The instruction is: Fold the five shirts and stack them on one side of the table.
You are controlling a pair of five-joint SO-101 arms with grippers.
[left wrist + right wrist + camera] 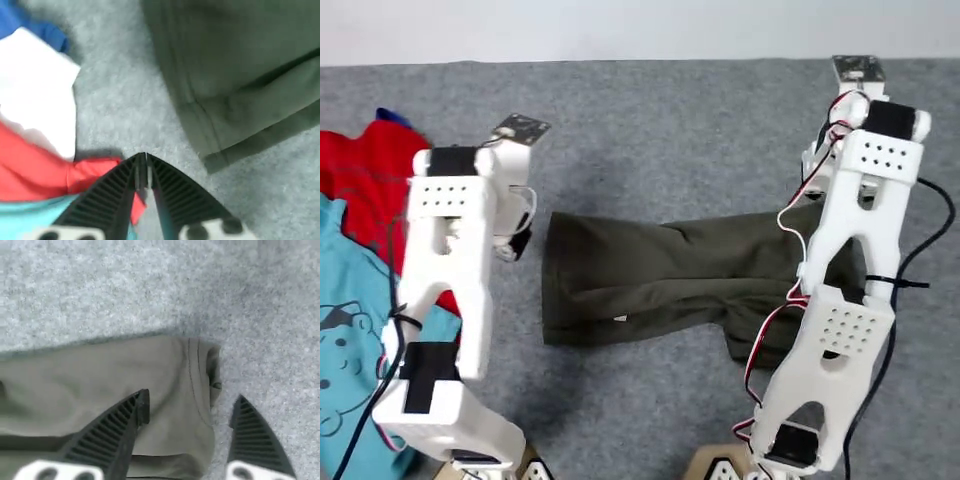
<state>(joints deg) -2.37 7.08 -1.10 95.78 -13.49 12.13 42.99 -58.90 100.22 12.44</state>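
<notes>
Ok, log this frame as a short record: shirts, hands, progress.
centre: olive-green cotton shirt, partly folded on grey felt table
side: red fabric shirt and teal printed shirt, loosely heaped by left arm
left hand: shut, empty, near red shirt
right hand: open, over olive shirt's stitched edge
progress: olive shirt mid-fold, not stacked

The left arm (445, 260) and right arm (850, 280) are white plastic shells with grids of small holes, black motors and red, white and black cables (782, 215), while the left hand (142, 159) and right hand (192, 399) have black ribbed fingers (107, 432) on white bases.
</notes>
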